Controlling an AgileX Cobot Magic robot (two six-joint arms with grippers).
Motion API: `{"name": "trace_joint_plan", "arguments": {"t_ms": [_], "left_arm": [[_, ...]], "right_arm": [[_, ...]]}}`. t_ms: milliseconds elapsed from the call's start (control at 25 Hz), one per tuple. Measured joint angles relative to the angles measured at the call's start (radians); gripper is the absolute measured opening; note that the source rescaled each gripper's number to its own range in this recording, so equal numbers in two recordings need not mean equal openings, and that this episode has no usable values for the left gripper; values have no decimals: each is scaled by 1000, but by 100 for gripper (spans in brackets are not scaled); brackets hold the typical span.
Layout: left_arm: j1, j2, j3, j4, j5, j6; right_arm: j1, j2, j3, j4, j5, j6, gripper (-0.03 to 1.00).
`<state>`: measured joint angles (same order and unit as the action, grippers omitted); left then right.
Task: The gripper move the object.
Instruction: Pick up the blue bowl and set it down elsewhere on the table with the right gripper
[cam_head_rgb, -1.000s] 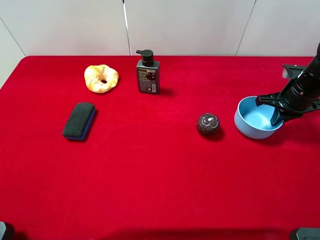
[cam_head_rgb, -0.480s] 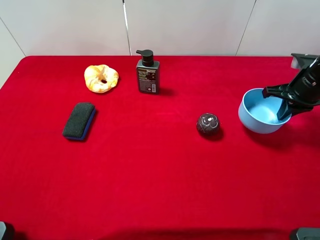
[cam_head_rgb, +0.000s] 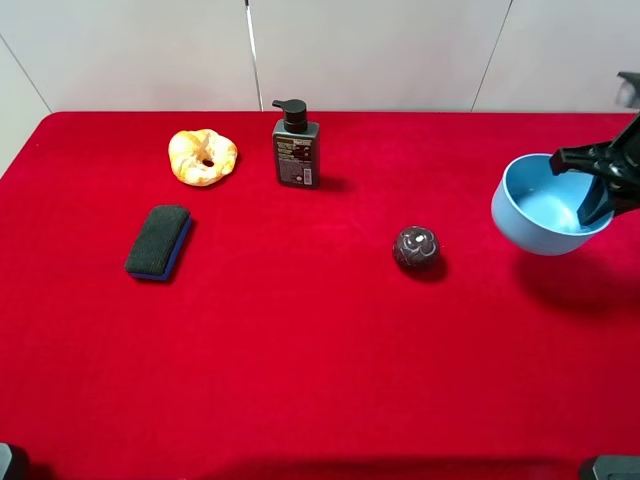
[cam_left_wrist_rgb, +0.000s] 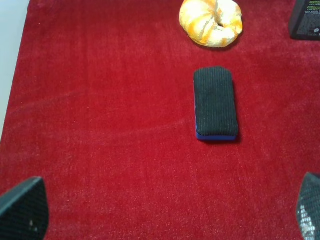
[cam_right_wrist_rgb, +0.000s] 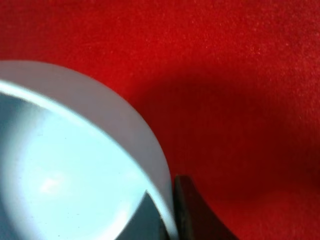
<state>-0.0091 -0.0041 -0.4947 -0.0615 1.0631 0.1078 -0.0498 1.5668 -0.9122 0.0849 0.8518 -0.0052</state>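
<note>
The light blue bowl hangs tilted above the red table at the far right, with its shadow on the cloth below. My right gripper is shut on the bowl's right rim, one finger inside and one outside. The right wrist view shows the bowl from close up, with the outer finger against its wall. My left gripper is open and empty, with only its fingertips showing, over bare cloth short of the dark sponge block.
A maroon ball lies left of the bowl. A black pump bottle and a yellow pastry stand at the back. The sponge block lies at the left. The red table ends at a white wall behind.
My right gripper has lifted the bowl off the table and carried it up and to the right. The other items have not moved.
</note>
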Motion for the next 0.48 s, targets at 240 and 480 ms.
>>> {"name": "trace_joint_plan", "arguments": {"t_ms": [240, 480], "left_arm": [[0, 0, 0, 0, 0, 0], [0, 0, 0, 0, 0, 0]], "right_arm": [[0, -113, 0, 16, 78, 0, 0], [32, -173, 0, 15, 139, 0, 0]]}}
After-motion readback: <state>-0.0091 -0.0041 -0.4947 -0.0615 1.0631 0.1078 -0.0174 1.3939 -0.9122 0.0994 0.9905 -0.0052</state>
